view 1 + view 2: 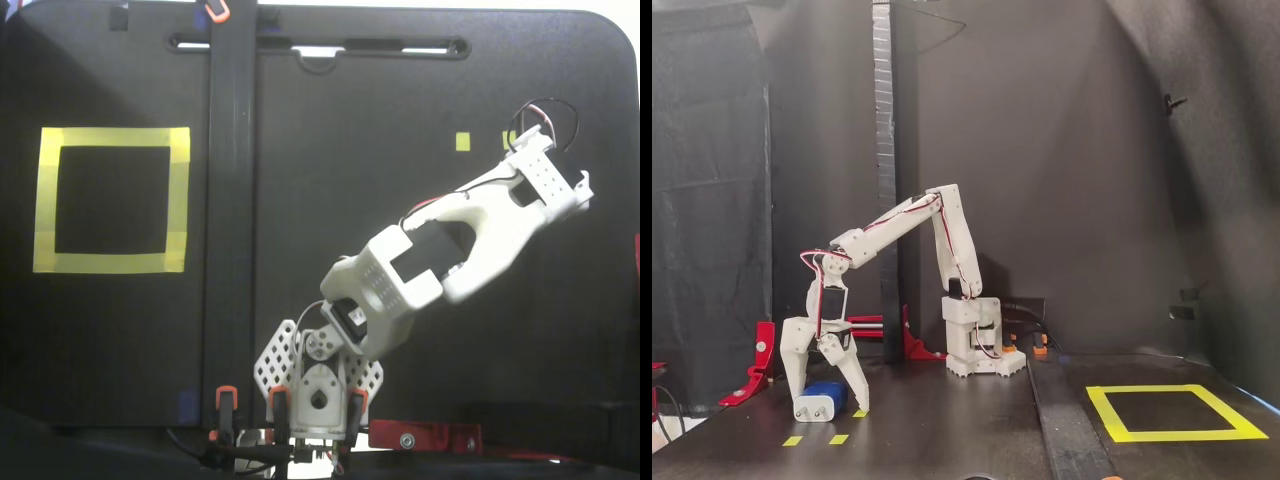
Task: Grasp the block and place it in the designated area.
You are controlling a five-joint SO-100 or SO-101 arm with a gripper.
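The black tabletop (970,430) carries everything you need. In a fixed view from above it is split by a dark vertical post (231,200). The white arm (905,215) is bolted at the near edge and reaches out to the right side of that view, well away from the target.

The designated area (112,200), a hollow square of yellow tape, lies on the far side of the post from the arm, so your transfer must swing across the board. In the side-on fixed view it sits at the lower right (1175,412), empty.

The gripper (828,395) points straight down, which lets you approach the block from overhead. Its jaws are spread, one white finger (795,365) standing on one side of the block and the other (852,380) on the opposite side. Whether either finger touches it you cannot tell.

The block (822,400), dark blue with a pale end, lies flat on the tabletop between the jaws, just behind small yellow tape marks (839,439). From above, the arm hides it. Judged from this pose, the grasp is not yet made and closing comes next.
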